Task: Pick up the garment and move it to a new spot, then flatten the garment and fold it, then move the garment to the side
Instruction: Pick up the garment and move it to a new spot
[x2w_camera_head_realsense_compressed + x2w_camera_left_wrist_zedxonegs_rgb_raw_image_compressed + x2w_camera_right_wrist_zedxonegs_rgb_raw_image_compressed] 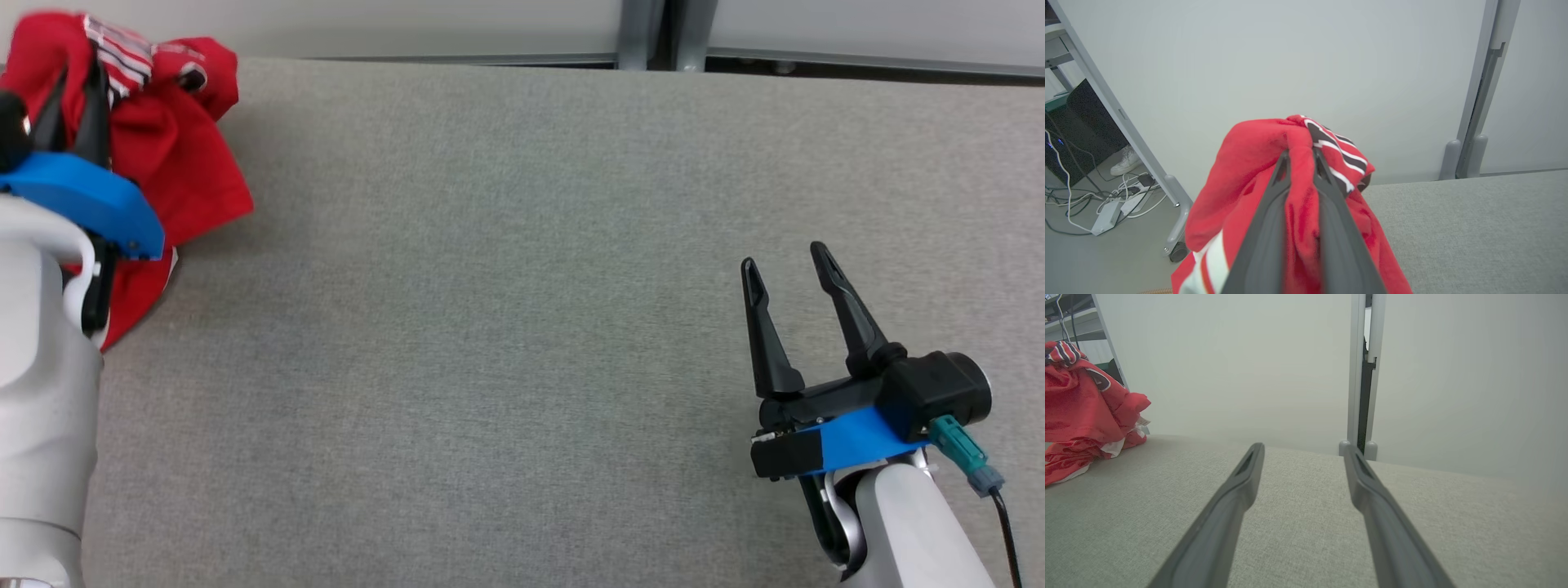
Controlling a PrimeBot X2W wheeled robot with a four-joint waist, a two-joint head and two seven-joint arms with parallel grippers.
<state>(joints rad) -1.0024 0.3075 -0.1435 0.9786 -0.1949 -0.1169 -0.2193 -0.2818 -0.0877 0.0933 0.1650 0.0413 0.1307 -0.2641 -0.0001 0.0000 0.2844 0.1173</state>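
Observation:
The garment (175, 159) is a red jersey with white and black striped trim, bunched up at the far left corner of the grey table (506, 327). My left gripper (73, 102) is shut on a fold of it; in the left wrist view the two dark fingers (1274, 204) pinch red cloth (1249, 163) between them, and the bunch hangs lifted. In the right wrist view the garment (1081, 404) sits at the far left, its lower part resting on the table. My right gripper (788, 261) is open over the table's near right, holding nothing, its fingers (1237, 490) spread wide.
A pale partition wall (408, 24) with a grey post (653, 33) runs along the table's far edge. Beyond the left edge, the floor holds cables and a power strip (1106, 212) beside the partition's foot with a caster (1177, 249).

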